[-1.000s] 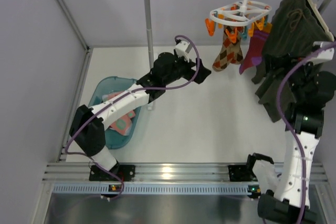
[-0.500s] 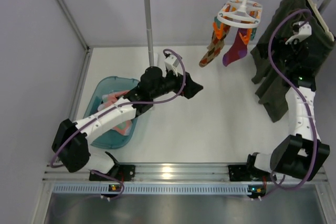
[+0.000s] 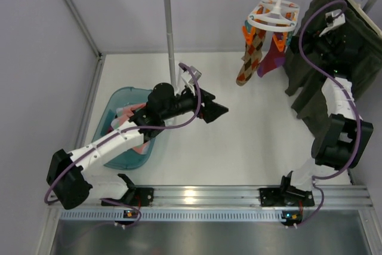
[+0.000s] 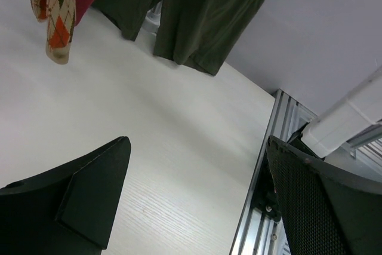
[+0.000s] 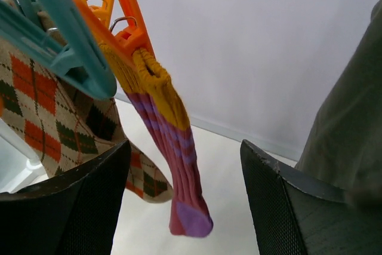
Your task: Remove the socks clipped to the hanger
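Note:
The white ring hanger point(image 3: 274, 16) hangs by its hook from the rail, with orange and teal clothespins. An orange-brown argyle sock point(image 3: 249, 58) and a magenta sock point(image 3: 271, 59) hang clipped to it. In the right wrist view the magenta sock point(image 5: 179, 165), with a yellow cuff in an orange pin point(image 5: 128, 10), hangs between my open right gripper point(image 5: 185, 147) fingers. The argyle sock point(image 5: 54, 106) is at its left under a teal pin point(image 5: 65, 46). My left gripper point(image 3: 218, 110) is open and empty, high over the table, well left of and below the socks. It also shows in the left wrist view point(image 4: 198, 141).
A large dark olive garment point(image 3: 343, 40) hangs at the right end of the rail, behind my right arm. A teal basket point(image 3: 116, 103) holding several socks sits at the left under my left arm. The rack's upright pole point(image 3: 169, 40) stands behind it.
My right arm lowered and reached toward the hanger. My left gripper drew back, away from the socks. The hanger turned and the socks swung.

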Tool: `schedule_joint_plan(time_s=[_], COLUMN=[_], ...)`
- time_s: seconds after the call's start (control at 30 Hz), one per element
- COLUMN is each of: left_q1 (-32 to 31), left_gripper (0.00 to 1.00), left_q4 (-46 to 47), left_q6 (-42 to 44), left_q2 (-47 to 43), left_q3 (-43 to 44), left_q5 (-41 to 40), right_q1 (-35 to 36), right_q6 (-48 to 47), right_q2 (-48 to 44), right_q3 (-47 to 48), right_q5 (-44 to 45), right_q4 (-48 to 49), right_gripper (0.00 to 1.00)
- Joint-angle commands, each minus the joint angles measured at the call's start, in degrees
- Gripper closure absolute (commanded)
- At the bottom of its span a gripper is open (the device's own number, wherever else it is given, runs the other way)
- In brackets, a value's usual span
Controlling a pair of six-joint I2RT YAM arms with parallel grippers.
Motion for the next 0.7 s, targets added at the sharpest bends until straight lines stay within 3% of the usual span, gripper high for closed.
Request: schedule_joint_plan(time_s=[0.0,0.13,0.2,0.23,0.37,0.53,0.67], left_q1=[-0.91,-1.17,-1.26,-1.26,-1.52,-3.98,-11.52], left_gripper=[0.01,0.01,0.01,0.01,0.01,0.01,0.01], left_q4=[3.18,3.18,3.18,3.18,3.18,3.09,1.43], left_q6=[1.37,1.81,2.25,2.26,1.12,-0.29,0.93], left_q2=[-2.75,-2.93,-3.01,-3.19,-3.45,-3.89,-4.86], left_q3=[-1.31,-1.23,-1.14,-1.14,-0.62,1.40,4.12], left_q5=[2.21,2.47,2.48,2.39,2.91,3.97,1.25], right_q1=[1.70,3.28,3.72,3.72,3.63,3.63,3.55], right_q6=[0.90,0.64,2.39,2.75,1.53,-2.96,-4.37], right_q2=[3.22,6.74,6.83,6.39,0.00,-9.59,-18.12], right_q3=[4.92,7.12,5.99,5.28,-0.68,-6.49,-11.41], right_q5=[-5.42,-8.15,-8.24,-7.80,-2.98,7.74,18.37], right_q4=[8.42,9.66,13.86,15.01,16.52,10.03,4.66], right_gripper=[0.30,0.42,0.73,0.95,1.00,1.00,1.00])
